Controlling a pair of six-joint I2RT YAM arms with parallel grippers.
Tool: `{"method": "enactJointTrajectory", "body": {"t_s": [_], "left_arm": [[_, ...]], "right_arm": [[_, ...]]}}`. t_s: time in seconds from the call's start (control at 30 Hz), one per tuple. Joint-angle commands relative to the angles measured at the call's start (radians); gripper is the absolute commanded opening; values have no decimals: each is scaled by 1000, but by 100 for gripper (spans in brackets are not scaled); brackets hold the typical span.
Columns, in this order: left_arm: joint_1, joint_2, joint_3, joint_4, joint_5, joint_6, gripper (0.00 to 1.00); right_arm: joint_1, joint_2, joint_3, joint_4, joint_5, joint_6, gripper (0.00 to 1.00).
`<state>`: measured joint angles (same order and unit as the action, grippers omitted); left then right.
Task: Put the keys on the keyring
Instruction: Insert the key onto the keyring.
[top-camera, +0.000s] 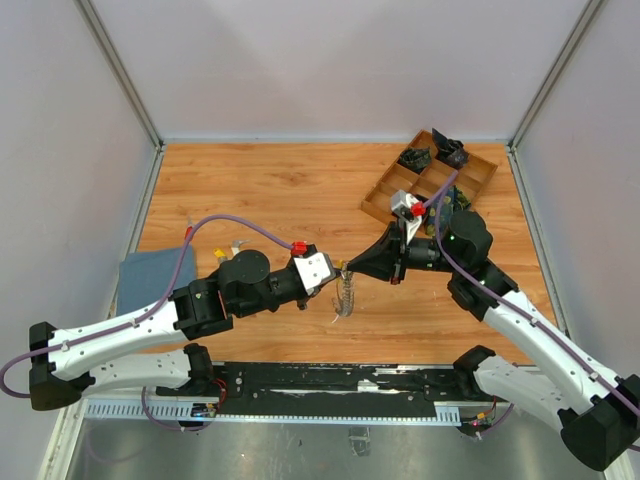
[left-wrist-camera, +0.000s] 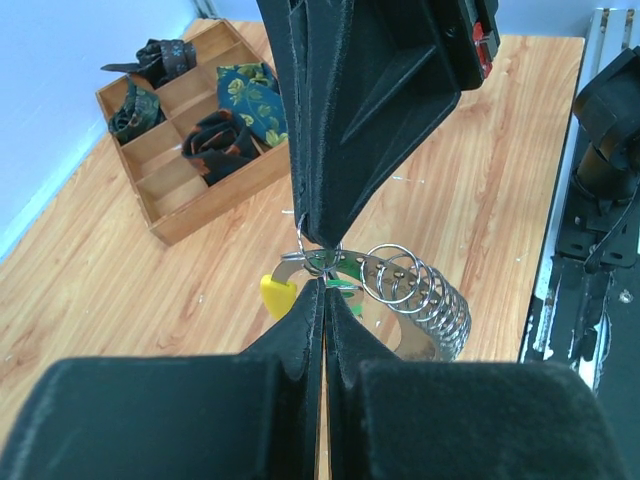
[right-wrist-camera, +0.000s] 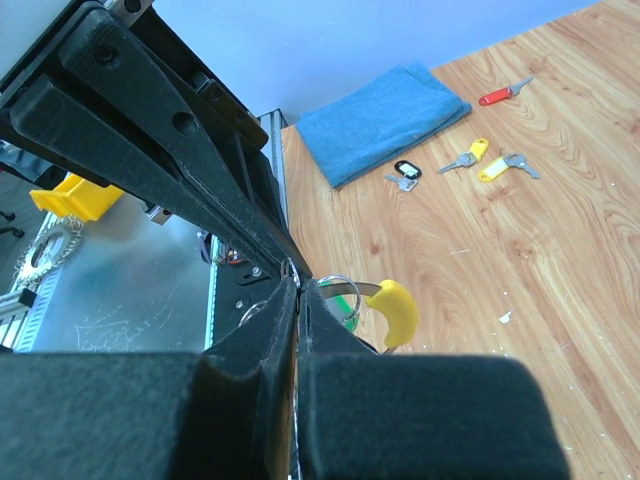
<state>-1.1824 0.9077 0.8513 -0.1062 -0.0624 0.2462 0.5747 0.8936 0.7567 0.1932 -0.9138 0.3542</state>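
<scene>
The left pincer (top-camera: 336, 268) and right pincer (top-camera: 354, 268) meet tip to tip, each pinching the keyring (left-wrist-camera: 437, 308) above the bench (top-camera: 280, 190), probably to brace its wire for opening, while the keys (right-wrist-camera: 478, 150) lie well apart beside the blue cloth (right-wrist-camera: 385, 120).

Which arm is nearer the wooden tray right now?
Right. The right arm lies just in front of the wooden tray; the left arm is well away, down-left of it in the top view.
</scene>
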Motion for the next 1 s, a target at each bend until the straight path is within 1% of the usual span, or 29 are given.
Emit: {"method": "enactJointTrajectory", "body": {"t_s": [0.0,0.1,0.17,0.27,0.4,0.53,0.67,0.77,0.87,0.97], "left_arm": [[-19,-11,20,32,6,3,0],[-19,-23,19,43,-15,1,1],[-19,-33,18,51,-24,-5,4],[-19,-56,17,72,-30,-15,13],[-19,-89,25,87,-40,-32,25],[-19,-113,43,95,-34,-50,31],[-19,-127,58,131,-72,-82,34],[-19,-127,80,165,-70,-94,35],[-20,-127,106,195,-31,-99,37],[-19,-125,130,216,48,-112,38]], "right_arm": [[-14,-12,-24,155,44,68,0],[-12,-21,-45,210,58,89,1],[-13,-31,-67,270,72,107,1],[-13,-48,-90,351,84,138,1],[-12,-76,-98,409,88,141,1],[-13,-104,-96,453,85,130,1],[-11,-124,-93,495,68,101,1],[-11,-138,-87,530,52,84,1],[-11,-147,-78,571,27,77,1],[-10,-159,-67,597,25,80,1]]}}
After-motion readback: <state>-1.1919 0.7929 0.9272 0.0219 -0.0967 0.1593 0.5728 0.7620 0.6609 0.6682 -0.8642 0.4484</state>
